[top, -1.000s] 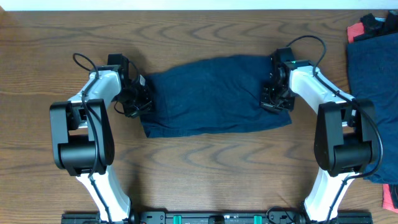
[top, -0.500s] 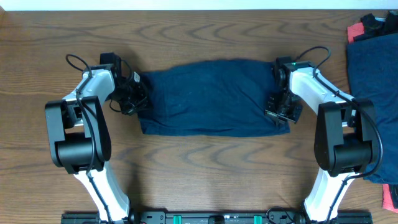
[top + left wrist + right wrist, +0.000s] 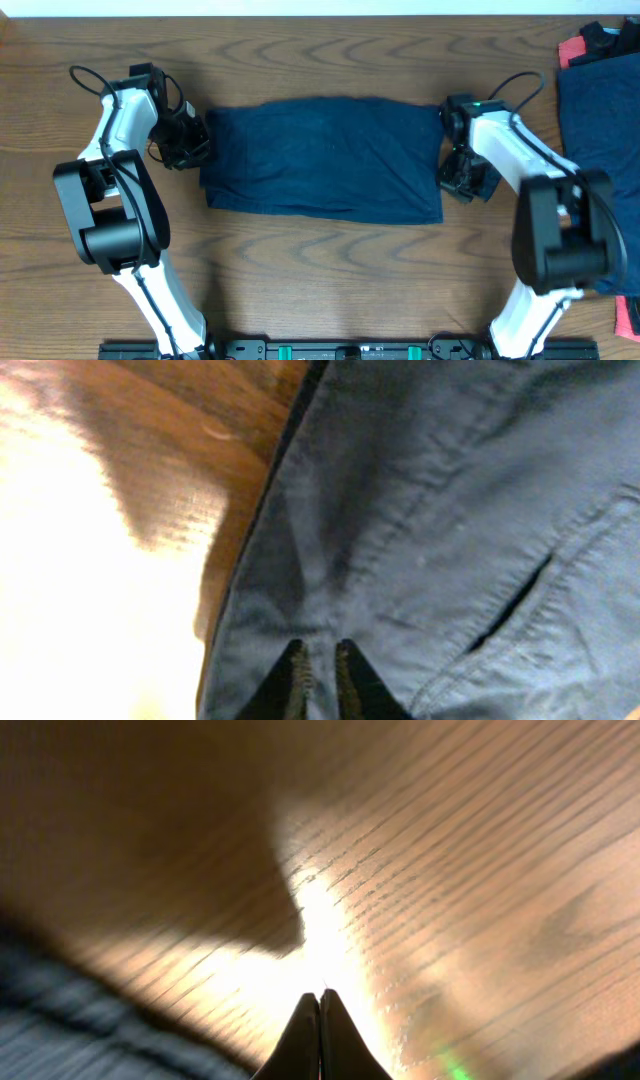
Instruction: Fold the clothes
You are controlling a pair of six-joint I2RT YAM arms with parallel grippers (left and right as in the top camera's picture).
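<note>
Your left gripper [image 3: 320, 678] slightly open just above left end of blue garment [image 3: 320, 158] (pocket slit [image 3: 510, 605] visible), lying mid-surface [image 3: 320, 270] toward far edge; right gripper [image 3: 320, 1018] pressed together, empty, beside garment's right end

Garment [image 3: 320, 158] on table [image 3: 320, 270], clothes pile [image 3: 600, 110] right.

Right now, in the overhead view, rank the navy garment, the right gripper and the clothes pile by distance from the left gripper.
1. Navy garment, right below the left gripper.
2. Right gripper, at the garment's far end.
3. Clothes pile, table's right edge.
</note>
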